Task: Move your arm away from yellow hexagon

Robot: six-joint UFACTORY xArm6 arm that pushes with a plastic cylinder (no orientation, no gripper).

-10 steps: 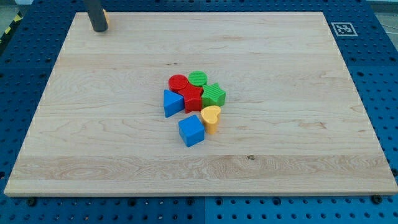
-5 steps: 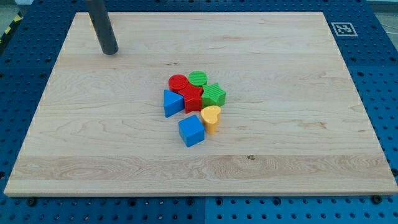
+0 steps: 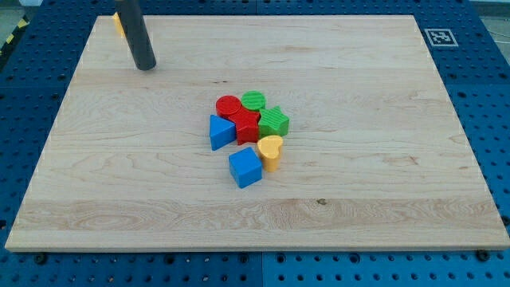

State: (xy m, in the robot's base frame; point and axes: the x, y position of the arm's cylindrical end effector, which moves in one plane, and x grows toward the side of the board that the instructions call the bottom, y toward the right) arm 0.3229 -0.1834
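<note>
My tip (image 3: 146, 67) rests on the board near the view's top left. A sliver of a yellow block (image 3: 118, 21), its shape hidden by the rod, shows just above and left of the tip at the board's top left corner. A cluster sits at the board's middle, well right of and below the tip: a red cylinder (image 3: 229, 106), a green cylinder (image 3: 254, 100), a red star-like block (image 3: 247, 125), a green block (image 3: 274, 121), a blue triangle (image 3: 221, 131), a yellow heart (image 3: 271, 151) and a blue cube (image 3: 245, 167).
The wooden board (image 3: 358, 183) lies on a blue pegboard surface (image 3: 24, 104). A black-and-white marker tag (image 3: 438, 37) sits at the board's top right corner.
My tip has slid down and to the right, away from the yellow block in the top left corner. The cluster of blocks has not moved.
</note>
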